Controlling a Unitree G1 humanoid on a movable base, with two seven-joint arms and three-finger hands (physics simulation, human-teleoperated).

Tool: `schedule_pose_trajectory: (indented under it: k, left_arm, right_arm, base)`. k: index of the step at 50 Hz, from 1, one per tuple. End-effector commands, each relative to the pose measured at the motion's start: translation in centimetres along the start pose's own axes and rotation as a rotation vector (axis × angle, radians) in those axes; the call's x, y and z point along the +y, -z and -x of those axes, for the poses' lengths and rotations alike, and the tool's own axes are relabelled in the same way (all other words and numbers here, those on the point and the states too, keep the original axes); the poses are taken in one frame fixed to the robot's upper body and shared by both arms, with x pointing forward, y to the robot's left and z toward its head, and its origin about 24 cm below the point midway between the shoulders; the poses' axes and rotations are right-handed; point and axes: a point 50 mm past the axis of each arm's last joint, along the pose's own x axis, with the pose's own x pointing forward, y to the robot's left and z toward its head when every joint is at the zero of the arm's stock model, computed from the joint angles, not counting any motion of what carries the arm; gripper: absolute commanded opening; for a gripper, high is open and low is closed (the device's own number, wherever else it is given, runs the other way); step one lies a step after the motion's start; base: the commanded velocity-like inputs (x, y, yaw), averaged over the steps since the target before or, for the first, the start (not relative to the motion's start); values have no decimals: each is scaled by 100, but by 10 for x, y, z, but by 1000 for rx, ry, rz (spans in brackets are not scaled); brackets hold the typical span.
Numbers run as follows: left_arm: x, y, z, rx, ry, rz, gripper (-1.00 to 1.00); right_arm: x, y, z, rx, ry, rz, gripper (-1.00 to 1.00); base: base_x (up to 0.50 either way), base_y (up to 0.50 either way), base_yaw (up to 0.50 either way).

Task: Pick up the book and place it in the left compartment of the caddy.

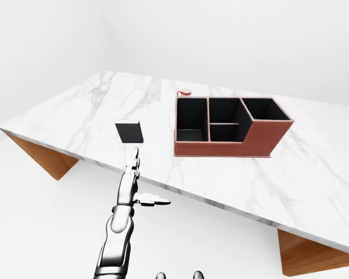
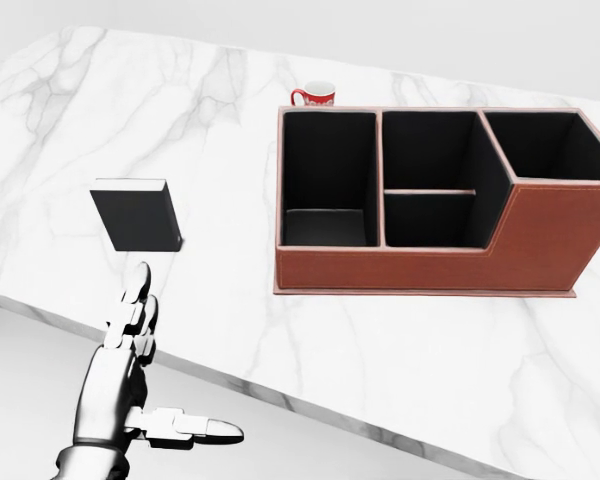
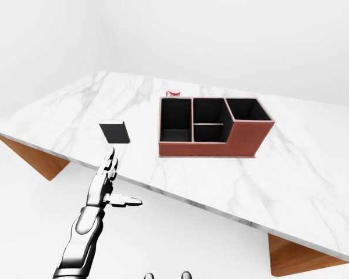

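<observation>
A black book (image 2: 138,216) stands upright on the white marble table (image 2: 400,340), left of centre in the head view. The brown caddy (image 2: 430,250) with black compartments stands to its right; its left compartment (image 2: 327,180) holds nothing. My left hand (image 2: 145,370) hovers open off the table's near edge, fingertips (image 2: 137,280) pointing toward the book just below it, thumb (image 2: 205,430) spread to the right. It holds nothing. My right hand does not show in any view.
A red and white mug (image 2: 315,95) stands just above the caddy's left compartment in the head view. The table's wooden supports (image 1: 43,160) show under its left and right ends. White floor (image 1: 41,232) lies around the table.
</observation>
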Motion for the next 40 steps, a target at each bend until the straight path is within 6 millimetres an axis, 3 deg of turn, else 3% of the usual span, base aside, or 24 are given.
schedule_pose_trajectory:
  k: [1, 21, 40]
  left_arm:
    - [0, 0, 0, 2, -2, 4, 100]
    - [-1, -4, 1, -17, 1, 0, 100]
    - [0, 0, 2, 0, -4, -10, 100]
  right_arm:
    - [0, 1, 0, 1, 9, 2, 100]
    - [2, 0, 0, 1, -8, 9, 100]
    - [1, -1, 0, -3, -8, 9, 100]
  base:
    - [0, 0, 0]
    - [0, 0, 0]
    - [23, 9, 0]
